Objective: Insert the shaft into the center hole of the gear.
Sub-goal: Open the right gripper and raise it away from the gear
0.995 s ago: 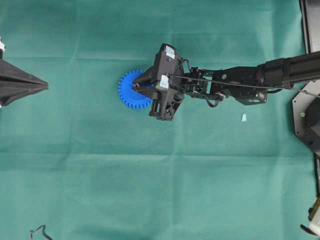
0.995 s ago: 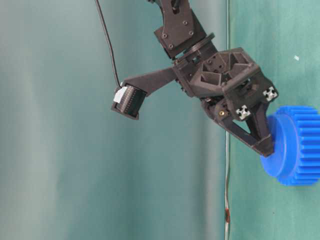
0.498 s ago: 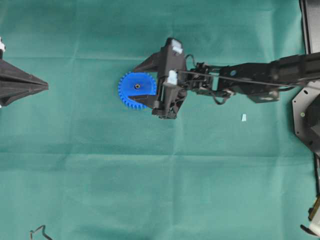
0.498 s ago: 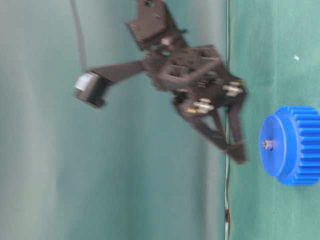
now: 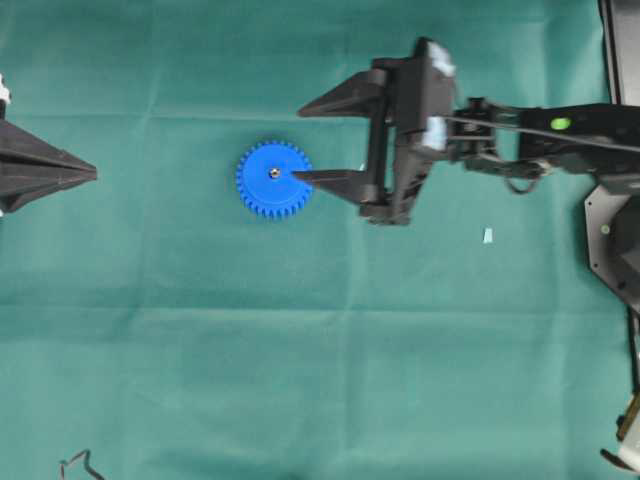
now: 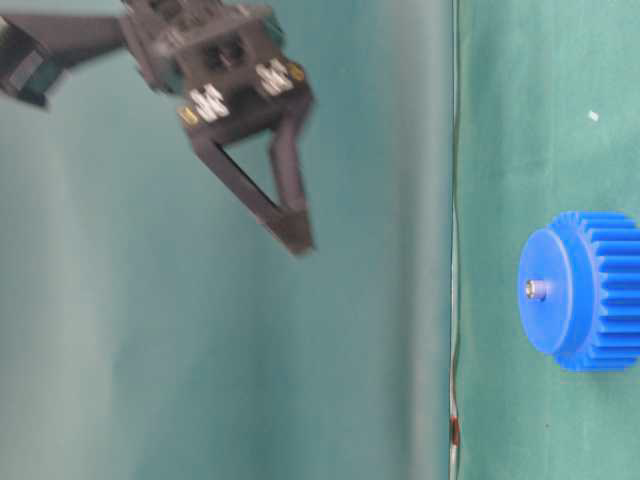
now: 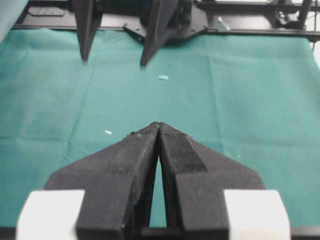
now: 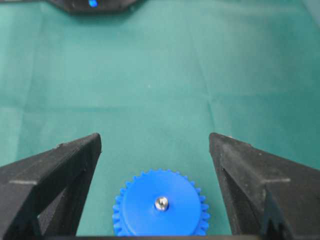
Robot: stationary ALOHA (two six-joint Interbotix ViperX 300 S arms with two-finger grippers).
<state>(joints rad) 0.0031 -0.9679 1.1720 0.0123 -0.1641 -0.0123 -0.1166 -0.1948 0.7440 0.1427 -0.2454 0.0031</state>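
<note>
Lying flat on the green cloth [image 5: 200,330], face up, the blue gear [image 5: 273,179], a little left of the middle in the overhead view; standing upright in the center hole [image 8: 161,204], the shaft [image 8: 161,203], long axis square to the gear's flat face, silvery tip poking just above it, seen sticking out sideways in the table-level view [image 6: 537,289]; hanging above and apart from the gear, the right gripper [image 5: 308,141], fingers spread wide, holding nothing, one fingertip [image 5: 300,176] overlapping the gear's rim from overhead yet clearly clear of it from table level [image 6: 296,228]; parked at the far left edge, well apart from the gear, the left gripper [image 7: 159,126], fingers pressed together, empty; near the right arm, on the cloth, a small pale blue scrap [image 5: 488,236].
</note>
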